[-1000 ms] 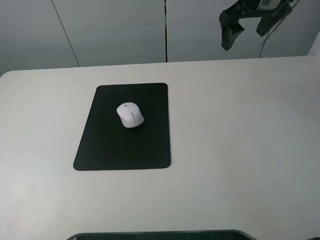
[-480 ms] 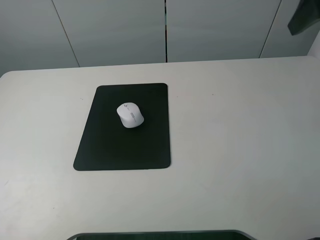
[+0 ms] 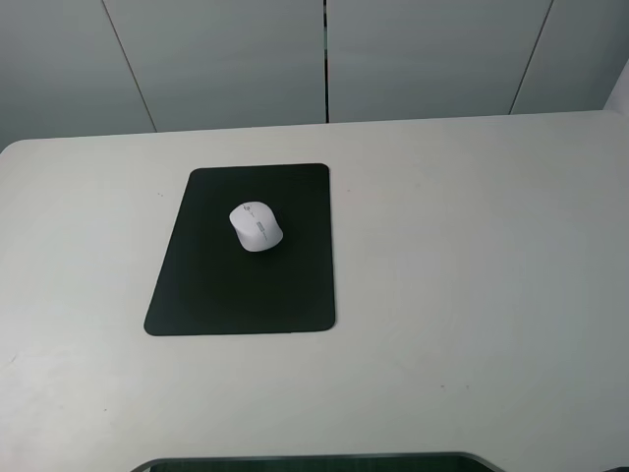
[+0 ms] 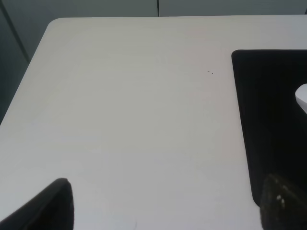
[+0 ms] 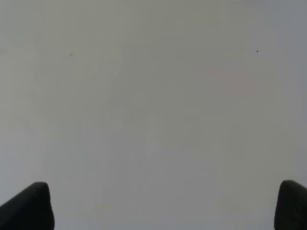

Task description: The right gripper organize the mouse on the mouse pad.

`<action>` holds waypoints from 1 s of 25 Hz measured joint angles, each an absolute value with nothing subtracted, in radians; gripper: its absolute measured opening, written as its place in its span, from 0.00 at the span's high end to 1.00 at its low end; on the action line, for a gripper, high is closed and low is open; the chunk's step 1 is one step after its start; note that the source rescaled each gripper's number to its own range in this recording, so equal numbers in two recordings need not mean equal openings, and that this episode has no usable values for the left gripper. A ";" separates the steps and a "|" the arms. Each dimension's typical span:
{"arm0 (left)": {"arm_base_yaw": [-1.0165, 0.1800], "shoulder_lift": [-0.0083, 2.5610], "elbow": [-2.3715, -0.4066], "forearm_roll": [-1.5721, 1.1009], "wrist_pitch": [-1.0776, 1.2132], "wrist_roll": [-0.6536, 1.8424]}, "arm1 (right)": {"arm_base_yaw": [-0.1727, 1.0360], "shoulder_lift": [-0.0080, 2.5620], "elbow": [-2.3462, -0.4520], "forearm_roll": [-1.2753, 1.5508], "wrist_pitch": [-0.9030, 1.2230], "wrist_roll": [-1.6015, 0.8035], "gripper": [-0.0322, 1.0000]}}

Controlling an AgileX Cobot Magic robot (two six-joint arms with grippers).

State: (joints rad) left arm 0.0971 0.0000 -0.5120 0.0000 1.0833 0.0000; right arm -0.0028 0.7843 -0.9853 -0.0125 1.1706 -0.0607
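Note:
The white mouse (image 3: 257,226) lies on the upper middle of the black mouse pad (image 3: 243,285) in the exterior high view. Neither gripper shows in that view. In the left wrist view the pad (image 4: 271,120) and a sliver of the mouse (image 4: 302,98) sit at the frame's edge; the left gripper (image 4: 163,208) hangs open and empty over bare table beside the pad. In the right wrist view the right gripper (image 5: 165,208) is open and empty, its fingertips (image 5: 33,206) wide apart over plain white table. No mouse or pad shows there.
The white table (image 3: 472,246) spreads to the right of the pad. Its far edge meets a grey panelled wall (image 3: 324,59). A dark object (image 3: 314,462) lies along the near edge.
The right gripper, seen at the top right one second ago, has moved up and to the right, out of the exterior high view. The mouse and pad have not moved.

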 joint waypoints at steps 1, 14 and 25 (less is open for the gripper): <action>0.097 0.000 -0.512 0.000 1.083 0.000 | -0.003 0.742 -0.975 -0.013 1.179 -0.051 0.01; 0.097 0.000 -0.512 0.000 1.083 0.000 | -0.003 0.329 -0.862 -0.015 1.224 0.013 0.01; 0.097 0.000 -0.512 0.000 1.083 0.000 | -0.003 0.072 -0.851 -0.094 1.227 0.068 0.01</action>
State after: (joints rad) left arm 0.0971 0.0000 -0.5120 0.0000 1.0833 0.0000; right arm -0.0028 0.0719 -0.8514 -0.0938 1.2267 0.0675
